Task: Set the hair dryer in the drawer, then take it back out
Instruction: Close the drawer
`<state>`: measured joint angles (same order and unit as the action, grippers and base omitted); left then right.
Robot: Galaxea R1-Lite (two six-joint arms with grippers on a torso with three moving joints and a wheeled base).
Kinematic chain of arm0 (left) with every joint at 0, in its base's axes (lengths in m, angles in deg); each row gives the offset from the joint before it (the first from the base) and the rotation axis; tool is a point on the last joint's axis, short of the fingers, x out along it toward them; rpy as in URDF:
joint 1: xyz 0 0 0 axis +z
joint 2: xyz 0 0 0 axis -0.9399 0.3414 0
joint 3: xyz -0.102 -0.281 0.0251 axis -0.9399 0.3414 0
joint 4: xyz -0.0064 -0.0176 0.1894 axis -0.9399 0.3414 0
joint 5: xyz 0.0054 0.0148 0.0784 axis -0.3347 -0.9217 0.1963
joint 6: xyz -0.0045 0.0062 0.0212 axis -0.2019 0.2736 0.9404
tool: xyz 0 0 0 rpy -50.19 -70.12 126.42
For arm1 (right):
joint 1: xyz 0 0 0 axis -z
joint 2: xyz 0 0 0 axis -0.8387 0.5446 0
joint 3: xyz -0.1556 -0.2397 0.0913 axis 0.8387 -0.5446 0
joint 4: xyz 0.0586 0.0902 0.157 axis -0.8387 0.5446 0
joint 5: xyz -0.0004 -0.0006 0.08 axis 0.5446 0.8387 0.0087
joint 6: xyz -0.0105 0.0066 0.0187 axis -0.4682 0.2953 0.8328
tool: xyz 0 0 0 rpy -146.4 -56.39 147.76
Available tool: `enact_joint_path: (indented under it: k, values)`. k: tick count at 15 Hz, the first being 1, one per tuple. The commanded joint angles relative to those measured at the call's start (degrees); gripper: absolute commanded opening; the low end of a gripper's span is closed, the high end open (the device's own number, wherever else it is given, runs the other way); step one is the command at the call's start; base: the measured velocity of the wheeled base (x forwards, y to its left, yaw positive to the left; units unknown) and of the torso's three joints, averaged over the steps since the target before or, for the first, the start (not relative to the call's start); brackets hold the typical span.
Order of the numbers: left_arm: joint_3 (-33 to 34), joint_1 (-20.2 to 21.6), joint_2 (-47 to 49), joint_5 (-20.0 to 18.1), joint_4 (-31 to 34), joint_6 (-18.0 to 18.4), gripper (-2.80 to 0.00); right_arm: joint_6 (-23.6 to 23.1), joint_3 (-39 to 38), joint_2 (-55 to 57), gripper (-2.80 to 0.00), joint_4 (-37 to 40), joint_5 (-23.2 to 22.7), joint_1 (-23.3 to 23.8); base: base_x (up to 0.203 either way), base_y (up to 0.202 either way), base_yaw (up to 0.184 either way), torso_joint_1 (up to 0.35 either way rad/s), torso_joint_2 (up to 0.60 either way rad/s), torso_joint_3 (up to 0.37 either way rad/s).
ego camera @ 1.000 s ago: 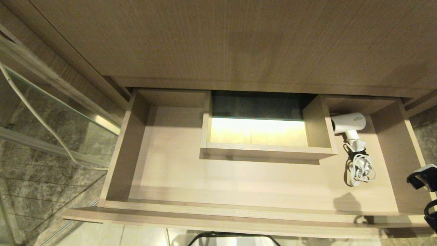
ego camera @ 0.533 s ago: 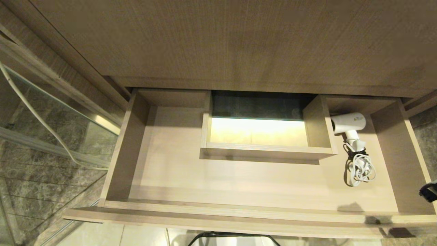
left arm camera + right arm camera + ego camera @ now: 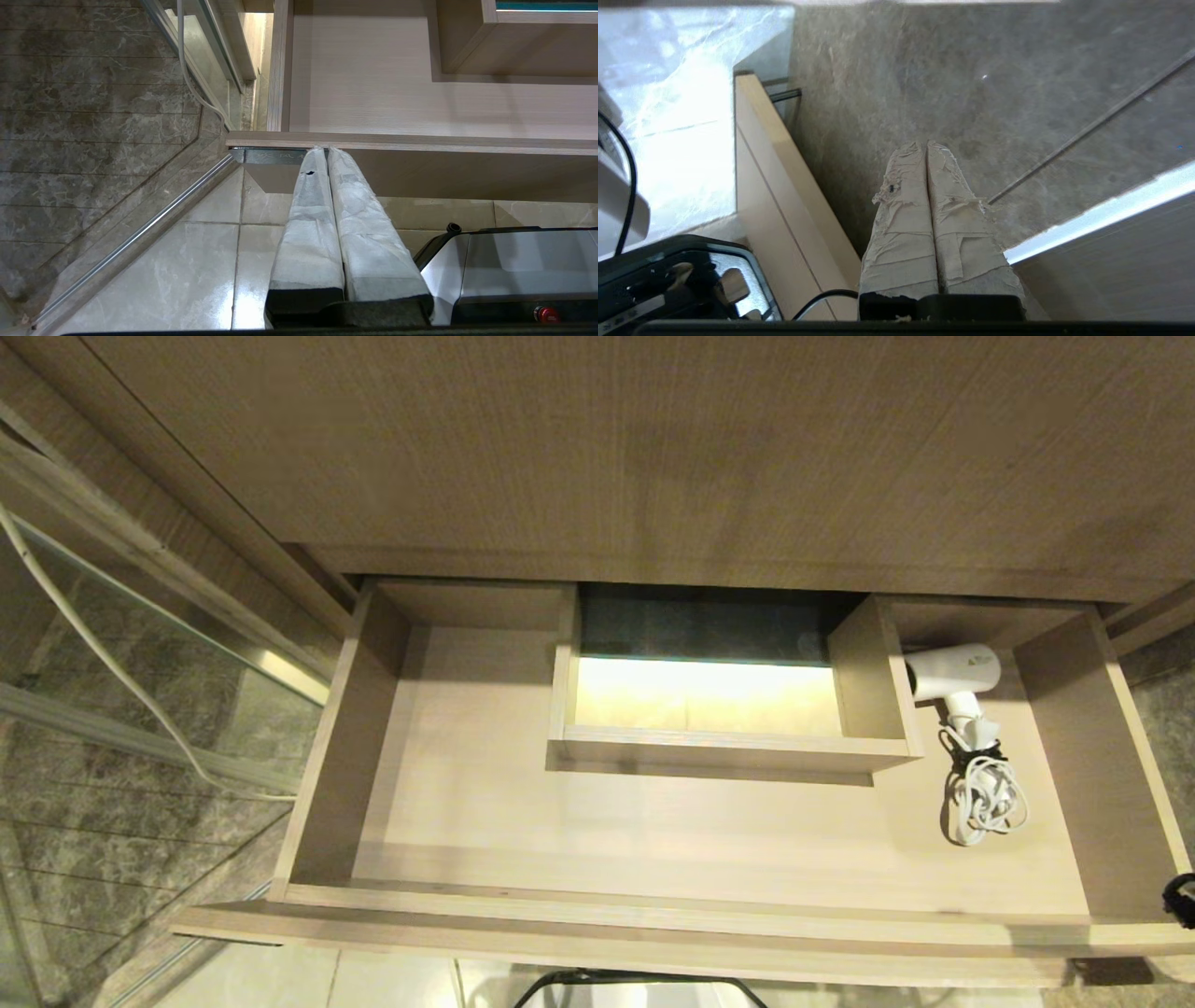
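Left side of the head view: grey marble-look tiled wall (image 3: pixel 112 859) and a thin white cable (image 3: pixel 103 663) hanging against a glass panel, none of it task-related. The left gripper (image 3: pixel 327 150) is seen only in its own wrist view, tape-wrapped fingers (image 3: pixel 308 224) pressed together with nothing between them, parked just below the front lip of the wide shallow light wood-grain drawer (image 3: pixel 653 910). The drawer is pulled fully open; a boxed rectangular cut-out (image 3: pixel 728 747) sits mid-back in the pale beige interior. To the right of the cut-out, in the back-right pocket, the white plastic hair dryer (image 3: pixel 952 674) is lying flat, barrel touching or just beside the cut-out's right wall; which cannot be told. Its long axis is read as running from the barrel at the back toward the drawer front, handle down into the bundled white cord (image 3: pixel 982 798) with black strap. Far right: only a dark sliver of the right arm (image 3: pixel 1181 899) is caught at the frame edge, outside the drawer's right wall. The right gripper (image 3: pixel 927 145) is clenched on nothing, fingers aimed at grey marble wall in its wrist view. Judged: first half done, take-out pending. The dryer lies inboard and toward the drawer back from the right gripper, which is clearly the nearer one; opening is needed, then a reach over the right wall to the handle.
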<state>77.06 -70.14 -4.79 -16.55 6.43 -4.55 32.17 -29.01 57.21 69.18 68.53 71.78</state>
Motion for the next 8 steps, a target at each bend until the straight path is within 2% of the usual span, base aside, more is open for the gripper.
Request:
enact_joint_path:
  k: [1, 8]
  values:
    - [0.1, 0.0, 0.0, 0.0, 0.0, 0.0, -2.8, 0.0, 0.4, 4.3, -2.8, -0.5, 0.0, 0.0, 0.0, 0.0, 0.0, 0.0, 0.0, 0.0]
    - [0.1, 0.0, 0.0, 0.0, 0.0, 0.0, -2.8, 0.0, 0.7, 11.6, -2.8, -4.3, -0.2, 0.0, 0.0, 0.0, 0.0, 0.0, 0.0, 0.0]
